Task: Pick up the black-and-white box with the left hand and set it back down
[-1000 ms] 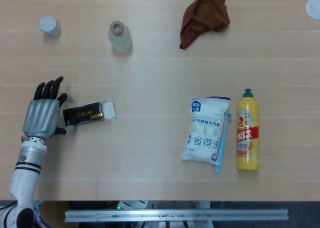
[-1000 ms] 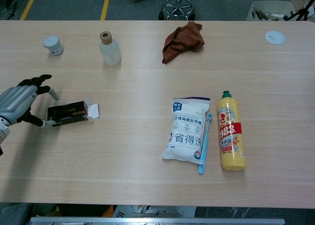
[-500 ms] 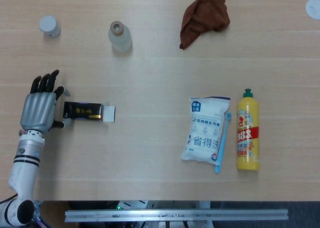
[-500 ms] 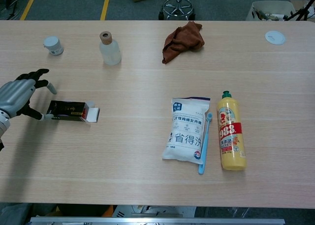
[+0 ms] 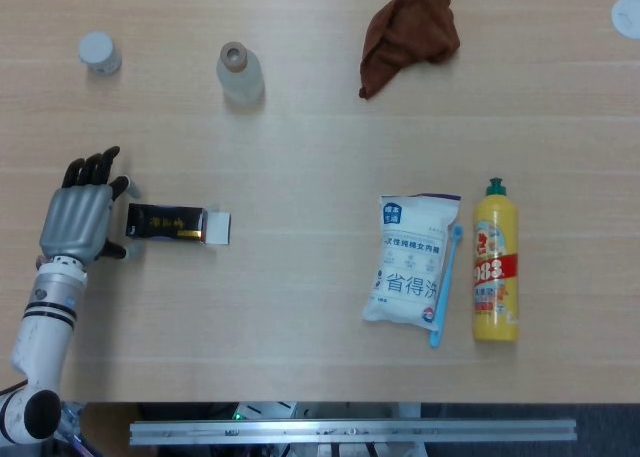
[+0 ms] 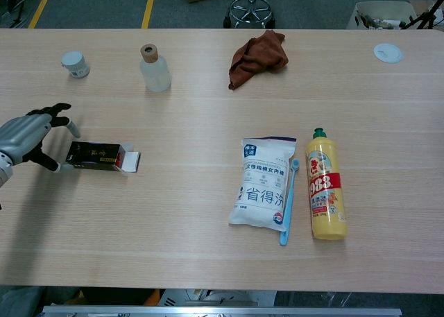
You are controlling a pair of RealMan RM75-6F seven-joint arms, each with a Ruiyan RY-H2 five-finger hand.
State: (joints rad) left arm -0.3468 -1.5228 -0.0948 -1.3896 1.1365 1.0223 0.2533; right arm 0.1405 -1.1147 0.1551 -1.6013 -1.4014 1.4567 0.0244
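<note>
Right now your table (image 5: 300, 167) is wide bare wood w/ the front edge near your arm. Left hand (image 5: 78, 217) sits at the far left, fingers (image 5: 92, 169) spread apart & holding nothing; thumb tip seems to touch the box end, can't tell for sure. Black-and-white box (image 5: 178, 223) lies flat just right of the palm, white flap to the right. Right hand isn't visible in either view. Open wood all round the box. Well apart: underwear bag (image 5: 413, 258) with blue toothbrush against it, yellow bottle (image 5: 496, 263), brown cloth (image 5: 410, 29), clear bottle (image 5: 240, 74), small jar (image 5: 98, 52).
</note>
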